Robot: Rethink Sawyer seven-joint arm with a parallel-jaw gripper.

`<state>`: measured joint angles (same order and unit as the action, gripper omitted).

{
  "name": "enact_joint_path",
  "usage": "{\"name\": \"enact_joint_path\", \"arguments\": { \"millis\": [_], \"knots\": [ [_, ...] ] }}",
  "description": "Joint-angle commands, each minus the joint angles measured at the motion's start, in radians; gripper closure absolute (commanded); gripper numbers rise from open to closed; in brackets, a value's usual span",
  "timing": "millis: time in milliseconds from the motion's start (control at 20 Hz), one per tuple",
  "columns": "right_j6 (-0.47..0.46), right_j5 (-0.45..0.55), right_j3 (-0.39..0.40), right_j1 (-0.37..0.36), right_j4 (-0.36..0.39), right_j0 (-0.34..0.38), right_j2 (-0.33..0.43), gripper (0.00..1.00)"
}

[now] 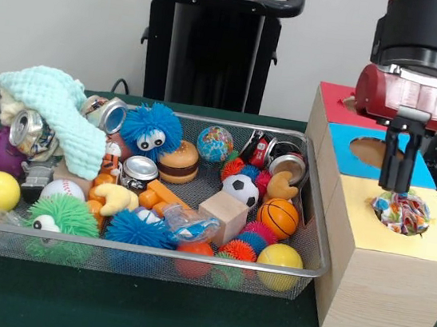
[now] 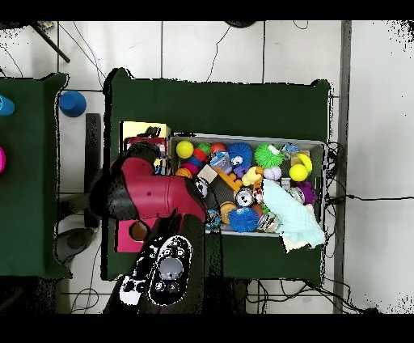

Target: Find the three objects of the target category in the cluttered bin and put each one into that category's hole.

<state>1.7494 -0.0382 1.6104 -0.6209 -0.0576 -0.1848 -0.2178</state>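
Crinkly multicoloured wrapper (image 1: 400, 211) sat in the yellow box's hole (image 1: 399, 213), with the closed hand (image 1: 398, 184) directly above.

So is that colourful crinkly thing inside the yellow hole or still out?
Partly in: the colourful wrapper sits in the yellow box's hole, bulging above its rim.
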Motion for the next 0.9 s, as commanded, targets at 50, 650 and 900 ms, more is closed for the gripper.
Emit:
{"name": "enact_joint_path", "arguments": {
  "millis": [50,650,900],
  "knots": [
    [0.076,0.105,-0.035,0.059,0.036,-0.007,0.087,1.0],
    [0.078,0.108,-0.051,0.093,0.036,-0.018,0.076,1.0],
    [0.08,0.097,-0.054,0.104,0.038,-0.019,0.073,1.0]
  ]
}}
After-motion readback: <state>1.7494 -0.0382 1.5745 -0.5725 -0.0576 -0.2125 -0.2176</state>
